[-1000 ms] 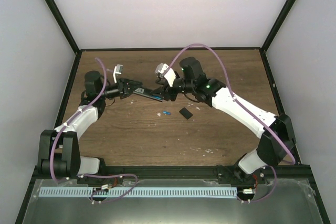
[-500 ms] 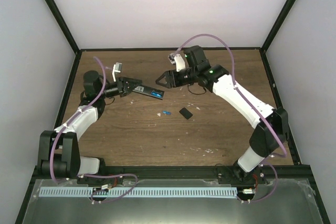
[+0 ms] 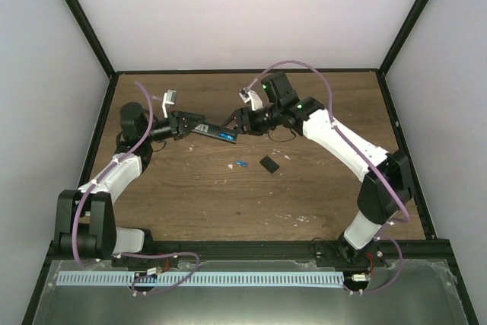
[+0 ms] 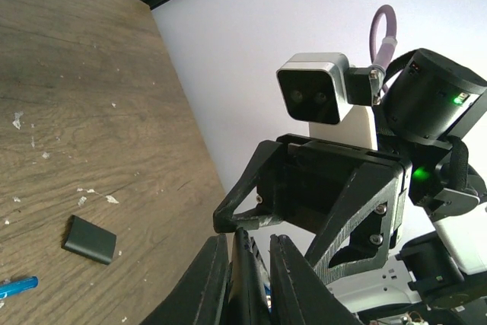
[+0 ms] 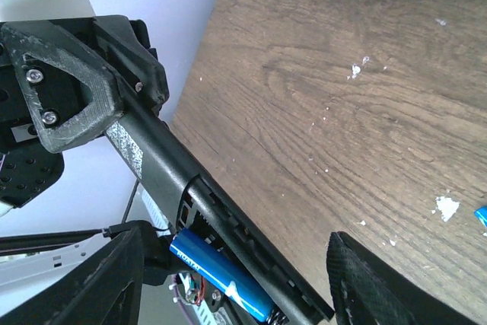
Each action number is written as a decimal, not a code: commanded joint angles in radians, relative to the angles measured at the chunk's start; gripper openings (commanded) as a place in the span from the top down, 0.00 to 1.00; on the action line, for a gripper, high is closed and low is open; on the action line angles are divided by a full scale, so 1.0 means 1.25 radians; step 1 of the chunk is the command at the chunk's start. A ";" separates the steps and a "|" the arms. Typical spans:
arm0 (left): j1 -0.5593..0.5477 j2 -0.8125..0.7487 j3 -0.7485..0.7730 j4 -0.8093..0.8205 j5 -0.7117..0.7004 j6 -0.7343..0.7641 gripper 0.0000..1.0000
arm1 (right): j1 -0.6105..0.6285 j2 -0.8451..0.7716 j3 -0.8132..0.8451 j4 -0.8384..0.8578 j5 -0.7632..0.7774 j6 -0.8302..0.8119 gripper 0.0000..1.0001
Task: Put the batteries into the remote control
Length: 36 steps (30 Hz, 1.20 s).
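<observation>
Remote control [image 3: 217,132] midair in left pincer [image 3: 192,126]

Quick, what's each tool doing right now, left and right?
Left tool: closed on one end of the remote control.
Right tool: open, spread around the remote control's other end, holding nothing.

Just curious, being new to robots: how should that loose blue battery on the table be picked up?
Probably across its middle, from straight above, fingers pinching its long sides: the battery lies flat on the table, apart from the black cover.
</observation>
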 commanded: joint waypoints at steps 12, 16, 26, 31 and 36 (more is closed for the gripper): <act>-0.001 -0.012 0.008 0.008 0.003 0.043 1.00 | 0.004 0.035 0.030 0.003 -0.037 0.029 0.42; -0.001 -0.014 0.011 -0.014 -0.001 0.063 1.00 | 0.005 0.044 0.042 -0.002 -0.038 0.029 0.43; -0.002 -0.020 0.013 -0.062 -0.012 0.105 1.00 | 0.012 0.063 0.060 -0.015 -0.040 0.033 0.44; -0.001 -0.020 0.012 -0.063 -0.014 0.108 1.00 | 0.014 0.064 0.058 -0.017 -0.040 0.029 0.45; -0.001 -0.021 0.015 -0.069 -0.022 0.107 1.00 | 0.015 0.068 0.059 -0.020 -0.039 0.028 0.46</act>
